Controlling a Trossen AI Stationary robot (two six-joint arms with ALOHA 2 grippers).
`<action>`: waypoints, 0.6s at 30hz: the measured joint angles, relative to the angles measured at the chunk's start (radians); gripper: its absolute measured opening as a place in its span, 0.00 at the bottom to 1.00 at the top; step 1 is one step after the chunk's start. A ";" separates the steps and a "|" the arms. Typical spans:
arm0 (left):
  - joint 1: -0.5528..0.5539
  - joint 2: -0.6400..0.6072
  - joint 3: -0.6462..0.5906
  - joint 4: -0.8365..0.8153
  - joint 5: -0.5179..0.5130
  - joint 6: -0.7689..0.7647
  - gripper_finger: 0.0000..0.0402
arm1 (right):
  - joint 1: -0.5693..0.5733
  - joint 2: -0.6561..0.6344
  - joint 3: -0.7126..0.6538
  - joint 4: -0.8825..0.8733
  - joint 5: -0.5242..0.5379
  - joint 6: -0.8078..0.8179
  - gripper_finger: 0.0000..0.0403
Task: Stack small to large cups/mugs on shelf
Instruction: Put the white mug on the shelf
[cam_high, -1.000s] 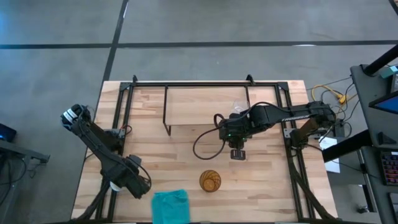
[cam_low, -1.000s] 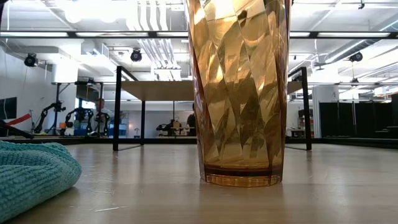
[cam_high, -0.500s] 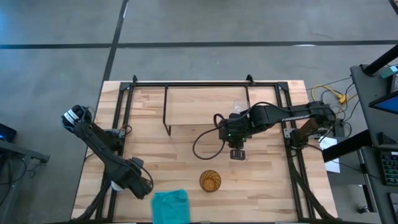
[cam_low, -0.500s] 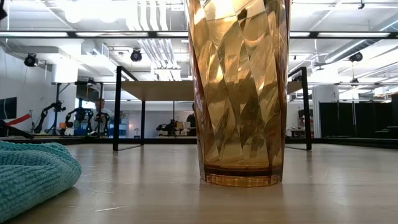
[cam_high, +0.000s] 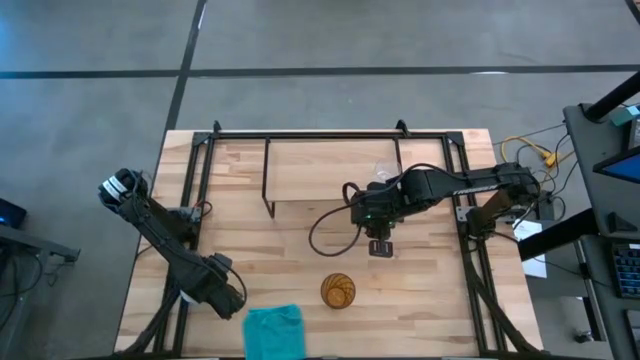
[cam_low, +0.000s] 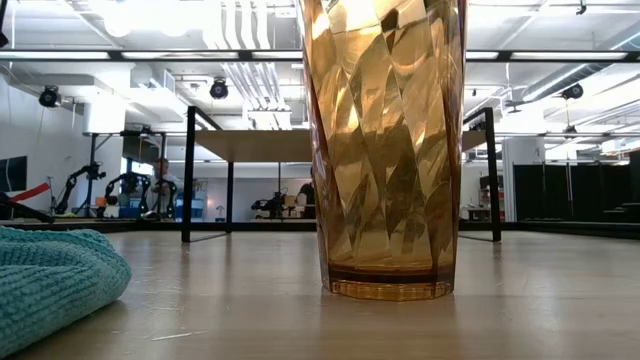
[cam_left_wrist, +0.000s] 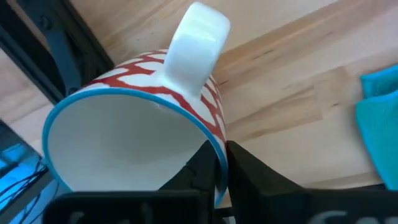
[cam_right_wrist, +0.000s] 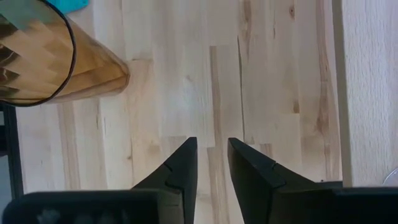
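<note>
The white mug (cam_left_wrist: 134, 124), red-patterned with a blue rim, is in my left gripper (cam_high: 215, 292) at the table's near left; the high view shows only a sliver of it (cam_high: 185, 297). The amber ribbed tumbler (cam_high: 338, 291) stands upright on the table near the front, and it fills the low view (cam_low: 385, 150). The small clear glass (cam_high: 384, 171) stands on the right part of the shelf (cam_high: 320, 172). My right gripper (cam_high: 381, 247) hovers between the shelf and the tumbler, empty, its fingers (cam_right_wrist: 183, 163) a small gap apart. My left gripper holds the mug by its rim (cam_left_wrist: 219, 163), to one side of the handle (cam_left_wrist: 194, 38), with one finger inside the mug and one outside. The mug has its mouth toward the wrist camera. I cannot tell whether it touches the table.
A teal cloth (cam_high: 273, 328) lies at the front edge, left of the tumbler, and shows in the low view (cam_low: 50, 285). Black frame rails (cam_high: 190, 210) run along both sides of the table. Bare tabletop lies between the shelf and the tumbler.
</note>
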 joint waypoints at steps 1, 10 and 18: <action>0.000 0.000 0.000 0.000 0.004 0.002 0.02 | 0.000 0.000 0.000 0.000 0.000 0.000 0.21; 0.053 -0.002 0.067 0.041 -0.036 0.089 0.01 | 0.000 0.000 0.000 0.006 0.002 0.000 0.18; 0.216 -0.001 0.229 0.002 -0.099 0.330 0.00 | 0.000 0.000 0.010 0.008 0.000 0.000 0.18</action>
